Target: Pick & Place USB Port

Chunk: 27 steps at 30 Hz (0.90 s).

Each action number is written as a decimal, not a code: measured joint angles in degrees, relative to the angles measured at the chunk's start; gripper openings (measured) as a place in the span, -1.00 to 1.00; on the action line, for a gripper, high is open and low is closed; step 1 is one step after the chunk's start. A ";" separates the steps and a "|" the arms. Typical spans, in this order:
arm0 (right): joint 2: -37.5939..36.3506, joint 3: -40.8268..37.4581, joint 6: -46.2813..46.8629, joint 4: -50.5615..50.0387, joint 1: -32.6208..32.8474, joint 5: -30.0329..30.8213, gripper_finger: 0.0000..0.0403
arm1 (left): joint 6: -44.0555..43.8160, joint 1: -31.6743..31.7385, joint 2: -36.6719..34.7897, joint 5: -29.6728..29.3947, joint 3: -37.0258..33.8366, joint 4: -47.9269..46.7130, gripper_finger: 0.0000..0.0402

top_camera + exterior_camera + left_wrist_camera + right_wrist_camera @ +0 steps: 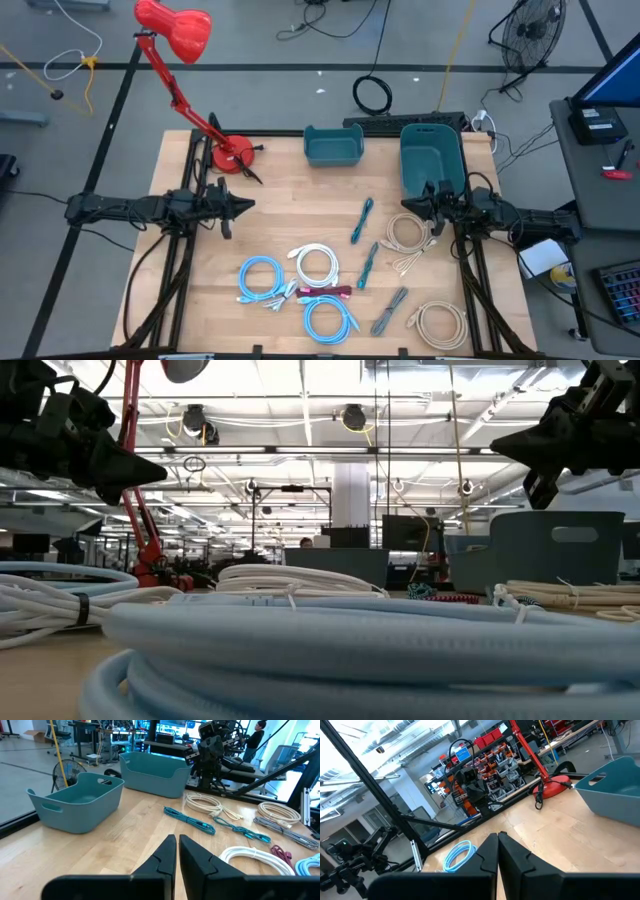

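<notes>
Plainly, the teal cable (362,220) lay mid-frame in the high view, long axis running top-right to lower-left, nearer the right gripper (424,203) than the left gripper (243,206); both had fingers pressed together, holding nothing.

The wooden bench (280,215) carries two teal bins along its far edge — a small bin (333,146) near the middle and a larger bin (432,158) toward the right; a red desk lamp (185,60) stands on its round base at the far left corner. The left gripper (243,206) hovers over bare wood at the left side, and the right gripper (412,203) sits beside the larger bin, just above a beige coiled cable (405,233); two teal braided cables (362,220) lie mid-bench; nearer the front lie blue coils (260,277), a white coil (316,265), a grey braided cable (389,310) and another beige coil (441,324).
</notes>
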 joint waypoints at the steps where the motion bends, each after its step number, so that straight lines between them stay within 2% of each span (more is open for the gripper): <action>1: 0.05 0.00 -5.10 0.00 0.02 2.06 -1.00 | 0.00 0.02 0.02 0.00 0.00 0.00 -0.88; 3: 0.49 0.00 -18.15 0.03 -0.02 8.54 -1.00 | 0.00 0.00 0.00 0.00 0.00 0.00 -0.88; 6: 0.48 0.00 -31.25 0.47 -0.04 15.37 -1.00 | 0.00 0.00 0.00 0.00 0.00 0.00 -0.88; 11: 0.50 0.00 -52.29 0.48 -0.04 22.67 -1.00 | -0.01 0.02 0.02 0.00 0.00 0.00 -0.88; 14: 0.50 0.00 -63.83 0.50 -0.07 23.52 -1.00 | 0.00 0.00 0.02 0.00 0.00 0.00 -0.88; 18: 0.50 0.00 -69.27 0.49 -0.07 23.40 -1.00 | -0.01 0.00 0.02 0.00 0.00 0.00 -0.88; 27: 0.50 0.00 -69.21 0.50 -0.07 23.36 -1.00 | 0.00 0.00 0.02 0.00 0.00 0.00 -0.88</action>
